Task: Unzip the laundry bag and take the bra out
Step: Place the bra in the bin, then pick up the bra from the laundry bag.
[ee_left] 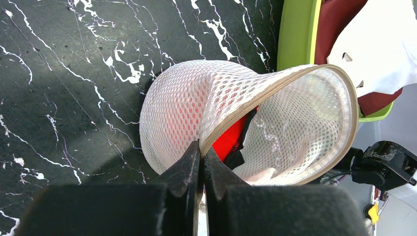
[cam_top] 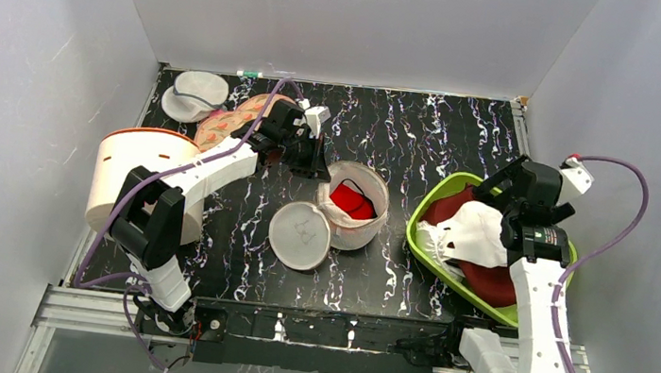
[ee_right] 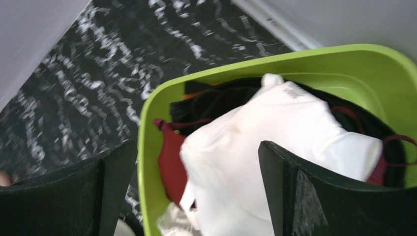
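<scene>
Pinches rim of unzipped round cream-white mesh laundry bag (ee_left: 172,105) w/ closed left gripper (ee_left: 201,147). Spreads right gripper (ee_right: 195,147) wide, empty, over lime-green plastic tub (ee_right: 275,59) at right. Hold rim taut; grab bright red bra (ee_left: 230,140) by cup.

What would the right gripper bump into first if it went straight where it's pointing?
Most likely the white garment on top of the pile in the green bin. The right gripper is open and aimed right at it, though how far away is unclear.
</scene>
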`<state>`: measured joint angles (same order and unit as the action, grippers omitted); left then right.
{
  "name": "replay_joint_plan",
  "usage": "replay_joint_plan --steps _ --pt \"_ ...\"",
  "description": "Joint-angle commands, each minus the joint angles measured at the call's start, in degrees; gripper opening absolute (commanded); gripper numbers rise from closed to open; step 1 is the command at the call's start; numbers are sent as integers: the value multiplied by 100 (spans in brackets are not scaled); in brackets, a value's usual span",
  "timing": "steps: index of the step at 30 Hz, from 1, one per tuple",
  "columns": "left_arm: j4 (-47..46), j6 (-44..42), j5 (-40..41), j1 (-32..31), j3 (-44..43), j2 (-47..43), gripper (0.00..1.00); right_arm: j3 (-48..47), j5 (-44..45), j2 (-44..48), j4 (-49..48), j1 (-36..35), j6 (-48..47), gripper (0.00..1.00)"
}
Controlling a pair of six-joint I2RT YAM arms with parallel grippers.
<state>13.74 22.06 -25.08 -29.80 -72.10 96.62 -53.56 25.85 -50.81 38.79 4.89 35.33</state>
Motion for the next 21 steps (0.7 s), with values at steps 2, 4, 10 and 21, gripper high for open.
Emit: replay_joint_plan --steps 2,4,10,21 --pt "-54 15 -218 -8 -50 -319 0 -175 -3228 -8 -1192 -12 -744 94" --pt "-64 26 -240 -6 -42 -306 0 118 -4415 -18 -1915 -7 -581 97" --pt "-64 -9 -249 -8 -44 -283 0 948 -6345 -370 -3906 -389 277 98" --pt "-552 -507 -206 -8 281 -683 0 -25 -2742 -2135 -2301 -4703 -1610 59"
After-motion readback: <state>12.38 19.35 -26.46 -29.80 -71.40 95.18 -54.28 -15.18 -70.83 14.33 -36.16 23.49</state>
